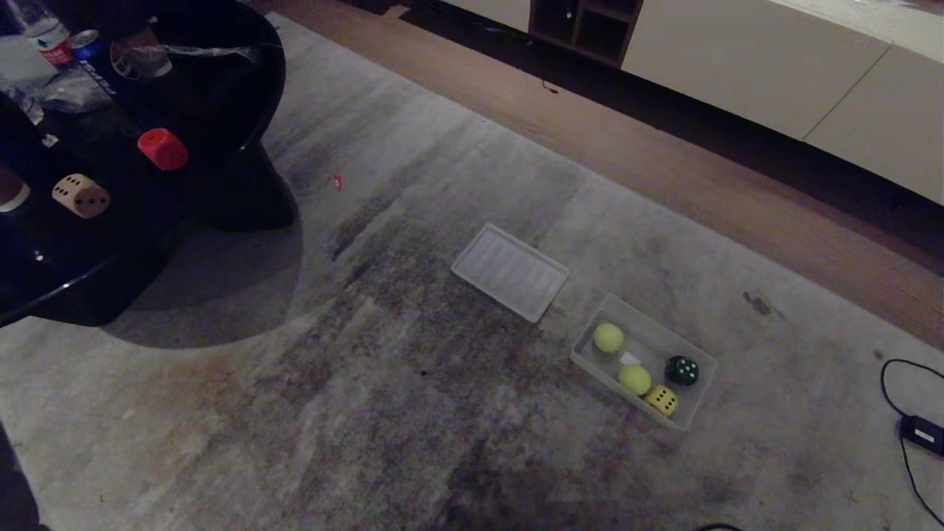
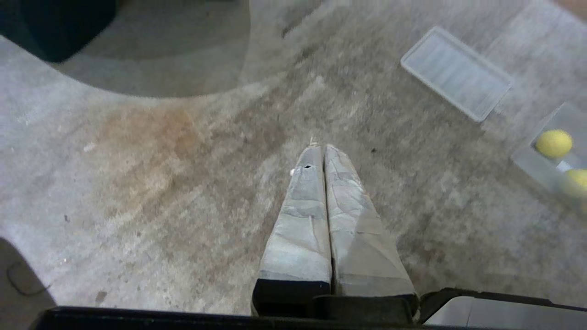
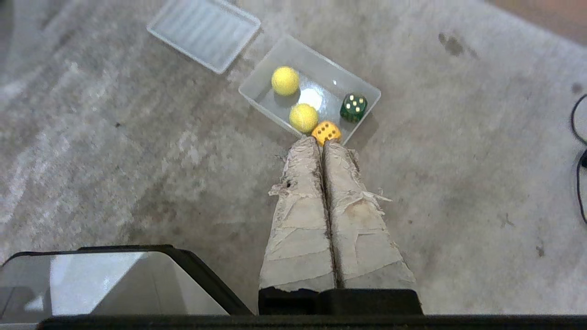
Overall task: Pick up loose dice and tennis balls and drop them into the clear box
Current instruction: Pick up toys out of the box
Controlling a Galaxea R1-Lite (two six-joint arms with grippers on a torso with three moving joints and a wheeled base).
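Clear box [image 1: 590,358] on the carpet [image 1: 369,413] just beside its flat lid [image 1: 510,271], holding two tennis balls [image 1: 608,337], green die [image 1: 681,370], yellow die [image 1: 662,400]; red die [image 1: 163,149] and tan die [image 1: 81,195] well apart on black table [image 1: 44,273]; left gripper [image 2: 319,149] and right gripper [image 3: 321,141] pressed closed, empty.

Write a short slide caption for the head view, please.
Clear box on carpet holds two tennis balls; red die waits on black table.
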